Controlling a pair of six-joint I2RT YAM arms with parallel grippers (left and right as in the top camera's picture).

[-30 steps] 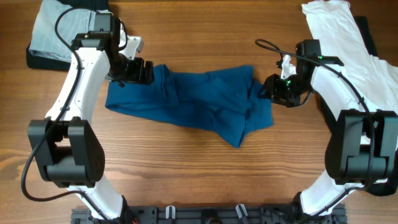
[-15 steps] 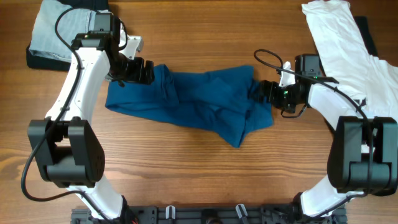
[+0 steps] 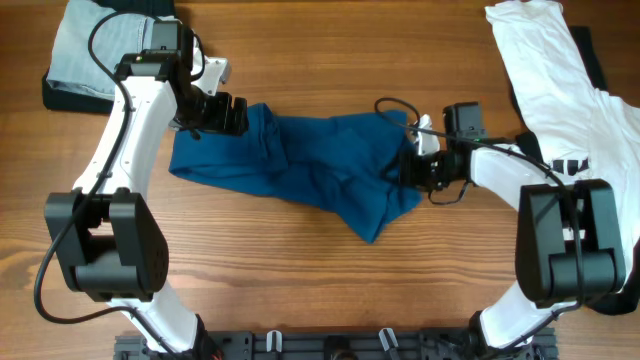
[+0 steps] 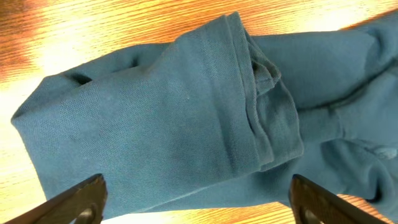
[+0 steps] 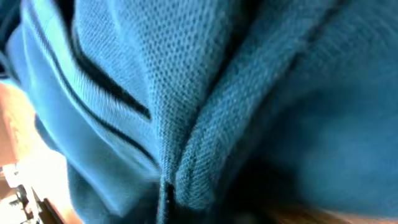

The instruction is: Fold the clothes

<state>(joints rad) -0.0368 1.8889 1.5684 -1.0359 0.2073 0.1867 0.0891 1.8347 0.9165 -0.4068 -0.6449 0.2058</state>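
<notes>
Mostly, you are looking at the wooden table with the dark-blue shirt lying crumpled across its middle, between both arms. Your right wrist view is filling with blue knit folds that are hiding the fingers, so you cannot tell whether the right gripper is pinching. Overhead, it is reaching low into the shirt's right edge. Your left gripper is hovering over the shirt's left end, its fingers standing wide apart.

Plain dark-blue soft-fabric shirt on the warm brown wood-grain table — pale-blue denim piece far left, white cloth garment far right.
</notes>
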